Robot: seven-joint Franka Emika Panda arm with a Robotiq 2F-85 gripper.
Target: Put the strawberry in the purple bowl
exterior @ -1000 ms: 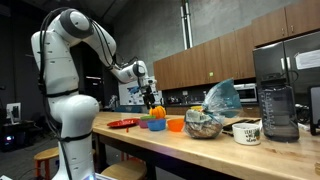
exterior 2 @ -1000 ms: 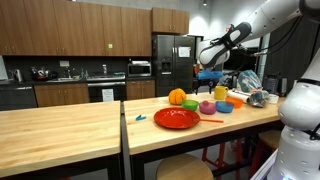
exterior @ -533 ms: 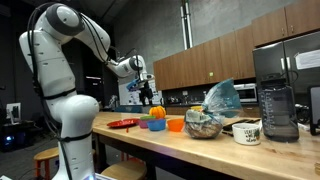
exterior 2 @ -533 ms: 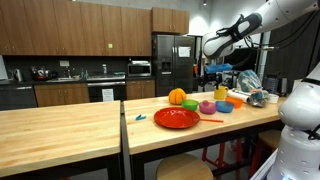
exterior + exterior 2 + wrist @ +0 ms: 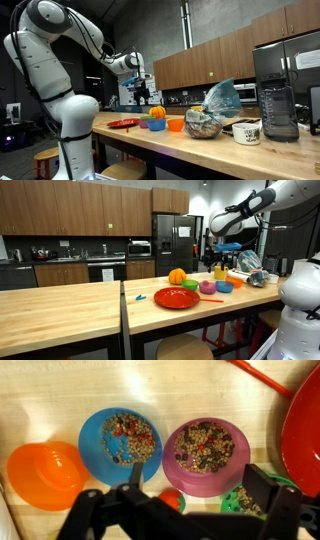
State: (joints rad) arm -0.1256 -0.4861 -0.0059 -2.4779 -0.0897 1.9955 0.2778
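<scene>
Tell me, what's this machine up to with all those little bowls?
A robot arm's gripper hovers open and empty high above a wooden table. Its job is to put the strawberry into the purple bowl. That is not yet done: in the wrist view the strawberry lies on the table close by the pink bowl, outside every bowl. An orange bowl and a red plate sit nearby.

Wood ctr: purple bowl, red plate.
</scene>
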